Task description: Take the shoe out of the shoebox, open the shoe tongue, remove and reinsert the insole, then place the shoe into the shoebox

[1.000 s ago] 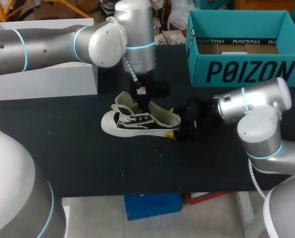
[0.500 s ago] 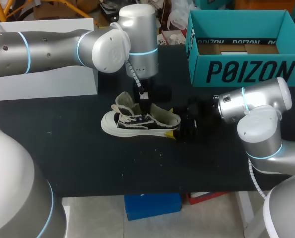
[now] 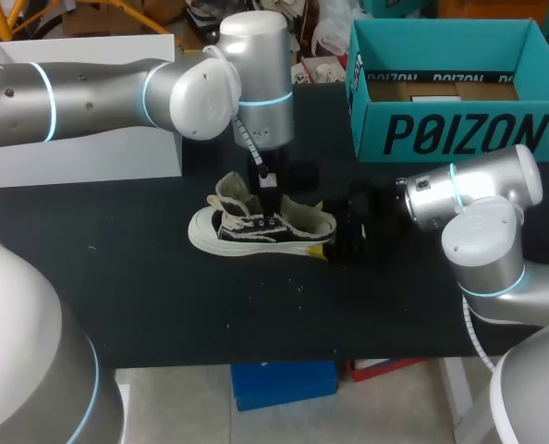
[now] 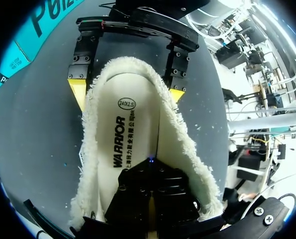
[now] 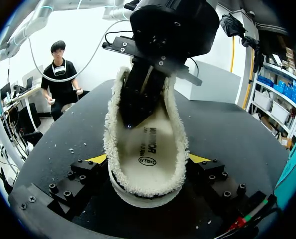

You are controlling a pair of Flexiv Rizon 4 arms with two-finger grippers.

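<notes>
**Shoe held at the heel, other gripper inside it**

The shoe (image 3: 261, 225) is seen standing on its sole on the black tabletop (image 3: 164, 296). It is black and white, with a fluffy cream edge around the opening.

The heel of the shoe is held by the right gripper (image 5: 148, 159). One yellow tip is pressed against each side of the heel, so the gripper is closed on the shoe. The toe is pointed away from this gripper.

The left gripper (image 3: 267, 190) is placed straight above the shoe and is pushed down into the opening. It is seen just over the white insole (image 4: 125, 129), which is lying flat inside the shoe. The end of this gripper is down in the shoe, and it is closed, with nothing held by it.

The two grippers are close together, with the back half of the shoe between them.

The teal shoebox (image 3: 459, 134) is seen open on the tabletop, off to one side of the right gripper and apart from the shoe. A white box (image 3: 80, 153) is set on the far side of the left gripper, under that arm.
</notes>
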